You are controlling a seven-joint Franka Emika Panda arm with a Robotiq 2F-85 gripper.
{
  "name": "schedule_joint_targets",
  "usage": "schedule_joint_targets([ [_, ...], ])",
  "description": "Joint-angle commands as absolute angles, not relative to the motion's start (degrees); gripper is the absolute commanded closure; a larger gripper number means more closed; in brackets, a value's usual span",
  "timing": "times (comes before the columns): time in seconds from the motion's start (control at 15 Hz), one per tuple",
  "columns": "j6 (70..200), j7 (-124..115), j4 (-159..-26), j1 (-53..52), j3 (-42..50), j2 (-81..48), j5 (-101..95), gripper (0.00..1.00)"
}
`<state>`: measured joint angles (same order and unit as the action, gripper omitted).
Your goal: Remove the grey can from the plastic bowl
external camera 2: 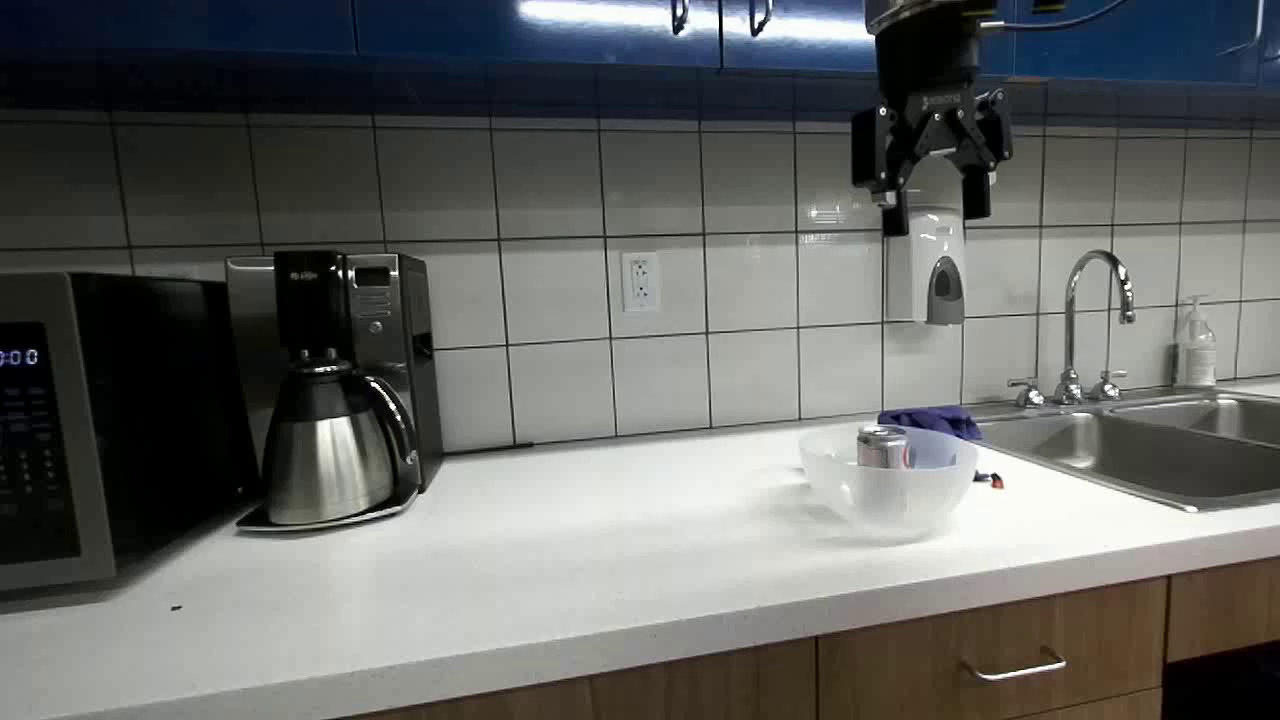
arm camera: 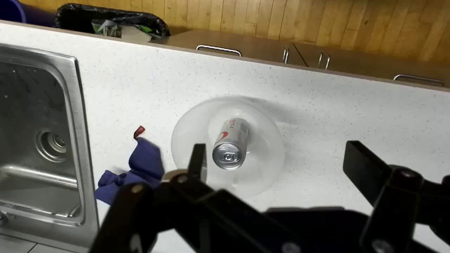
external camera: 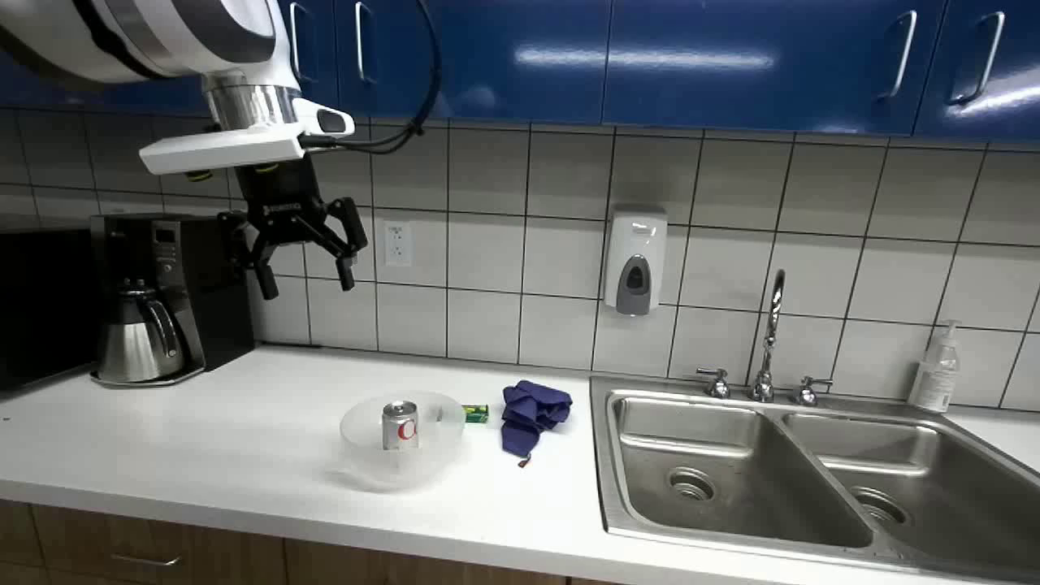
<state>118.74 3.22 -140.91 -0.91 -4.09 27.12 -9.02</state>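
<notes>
While my gripper (external camera: pixel 307 281) hangs well above the surface (external camera: pixel 203 431), its jaws stand wide apart, pointing down in both exterior views. In the wrist view their dark shapes cover part of what lies below me.

Below, well apart from my jaws, the can (arm camera: pixel 232 142) stands upright inside the bowl (arm camera: pixel 263 144), its silver top and pull tab facing up, red marks on its side. The bowl is wide, round and translucent, and its wall runs all round the can.

Just beside the bowl, in an exterior view, lies a small green packet (external camera: pixel 476 413); I cannot tell whether the two touch. Near it is a crumpled blue cloth (arm camera: pixel 146 161) with a red tag at one end, lying between the bowl and the sink (arm camera: pixel 77 116). The sink has two steel basins, each with a drain, and the tap (external camera: pixel 762 385) rises at its back edge. At the back of the surface, close to the tiled wall (external camera 2: pixel 550 290), stands a pump bottle (external camera: pixel 938 370).

Well apart from the bowl, on the side away from the sink, a steel pot (external camera 2: pixel 325 465) sits on the base of the coffee maker (external camera 2: pixel 375 310), next to a microwave (external camera 2: pixel 160 380). An outlet (external camera 2: pixel 640 281) and a white dispenser (external camera: pixel 636 256) are fixed to the wall, under blue cabinets (external camera: pixel 504 65). Past the surface's front edge, I see drawers (external camera 2: pixel 920 640), a bin (arm camera: pixel 140 17) with a black liner and wooden floor (arm camera: pixel 299 17).
</notes>
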Motion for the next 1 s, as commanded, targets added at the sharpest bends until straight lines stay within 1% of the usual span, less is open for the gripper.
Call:
schedule_joint_targets([
  [0.0, 118.6, 3.0, -140.8, -1.5, -3.6, 27.1, -9.3, 0.0],
  [0.4, 118.6, 3.0, -140.8, -1.5, -3.6, 27.1, -9.3, 0.0],
  [0.93, 124.6, 0.3, -143.2, -0.3, -3.0, 26.3, -9.7, 0.0],
])
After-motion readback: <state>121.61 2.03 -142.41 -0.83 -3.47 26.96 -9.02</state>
